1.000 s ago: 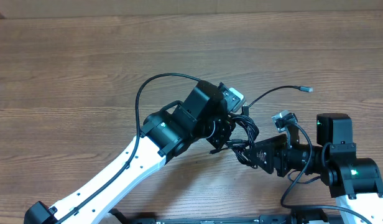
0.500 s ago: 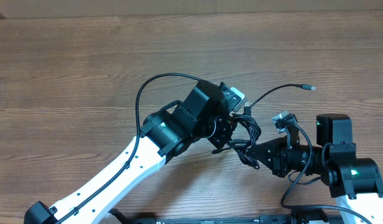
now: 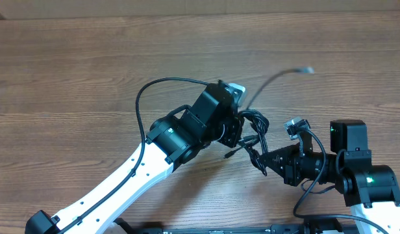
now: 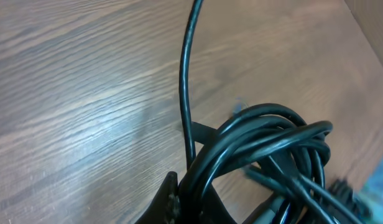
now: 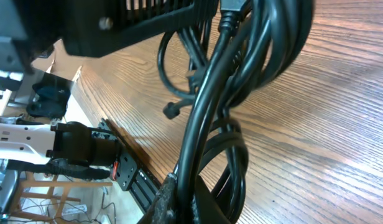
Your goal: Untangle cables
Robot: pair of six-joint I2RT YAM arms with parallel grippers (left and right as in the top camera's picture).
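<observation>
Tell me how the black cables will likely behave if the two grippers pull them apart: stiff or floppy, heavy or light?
Probably floppy: the cables curve in loose loops between the left gripper and the right gripper. Likely light: the thin free end looks blurred, as if whipping. The loops cross, so they may snag rather than slide.

A brown wood-grain counter [image 3: 70, 65] fills most of every view, its grain running side to side from overhead. Past its far edge lies a paler strip [image 3: 187, 6] (too thin a sliver to name). In the right wrist view, beyond the counter's edge, a wooden frame [image 5: 30, 200] shows, and higher up a dark blurred heap [image 5: 48, 99].
</observation>
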